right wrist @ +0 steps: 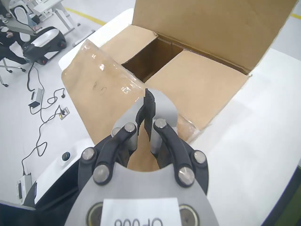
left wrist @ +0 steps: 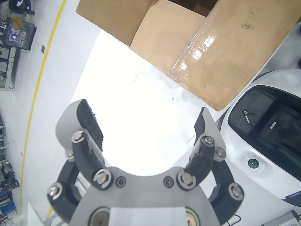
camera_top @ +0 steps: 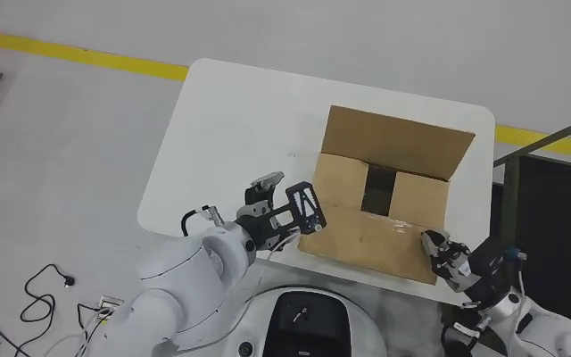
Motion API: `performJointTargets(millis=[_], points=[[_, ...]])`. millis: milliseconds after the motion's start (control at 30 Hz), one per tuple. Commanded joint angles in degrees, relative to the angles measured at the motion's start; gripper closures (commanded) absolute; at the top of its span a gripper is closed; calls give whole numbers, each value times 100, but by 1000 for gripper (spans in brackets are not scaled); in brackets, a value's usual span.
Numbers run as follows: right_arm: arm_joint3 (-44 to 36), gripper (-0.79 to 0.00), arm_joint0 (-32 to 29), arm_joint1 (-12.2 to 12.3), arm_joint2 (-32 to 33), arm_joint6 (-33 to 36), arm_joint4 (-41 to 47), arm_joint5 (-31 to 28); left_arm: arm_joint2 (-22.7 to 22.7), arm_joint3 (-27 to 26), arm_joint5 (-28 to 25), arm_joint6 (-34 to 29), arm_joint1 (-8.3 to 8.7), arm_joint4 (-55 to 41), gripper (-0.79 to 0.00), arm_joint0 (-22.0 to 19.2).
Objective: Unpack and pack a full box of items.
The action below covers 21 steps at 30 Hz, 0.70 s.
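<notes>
- the cardboard box (camera_top: 348, 183) is sitting on the right part of the white table (camera_top: 232, 152), with its opening facing up.
- its long axis is running left to right across the table, slightly skewed, so the right end is lying a little nearer the robot.
- the far flap (camera_top: 393, 143) is standing up and leaning back, away from the robot.
- the two side flaps are lying folded inward, leaving a dark gap between them; what is inside is too dark to tell.
- the near flap (camera_top: 366, 241) is spreading out toward the robot and stopping short of the table's near edge.
- clear tape (right wrist: 110, 64) is shining along that flap's edge and crinkling at its corner.
- the right gripper (camera_top: 437, 245) is shut over the near flap at its right corner; in the right wrist view the fingers (right wrist: 148, 109) are shut above the taped edge with nothing between them.
- the left gripper (camera_top: 294, 203) is hanging released, its fingers spread wide with nothing between them, just beside the box's near left corner and above bare table.
- handwritten pen marks (left wrist: 249, 21) are showing on the near flap, but they are too scrawled to make out.
- a white label (right wrist: 141, 210) with dark print is sitting on the right gripper's base plate, upside down and cut by the frame edge.
- a yellow line (camera_top: 89, 55) is running across the floor beyond the table.
</notes>
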Motion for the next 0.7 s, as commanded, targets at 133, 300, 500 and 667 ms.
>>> performJointTargets(millis=[133, 300, 500, 667], points=[[-34, -292, 403, 18, 172, 393, 1059, 410, 52, 59, -30, 38, -6, -37, -785, -82], [148, -508, 942, 87, 694, 760, 1661, 605, 54, 78, -8, 59, -7, -18, -785, -125], [950, -508, 1989, 208, 725, 1318, 1987, 621, 66, 96, -6, 101, -8, 3, -785, -163], [1572, -505, 2782, 290, 497, 1565, 1937, 595, 89, 118, 7, 129, -10, 35, -785, -191]])
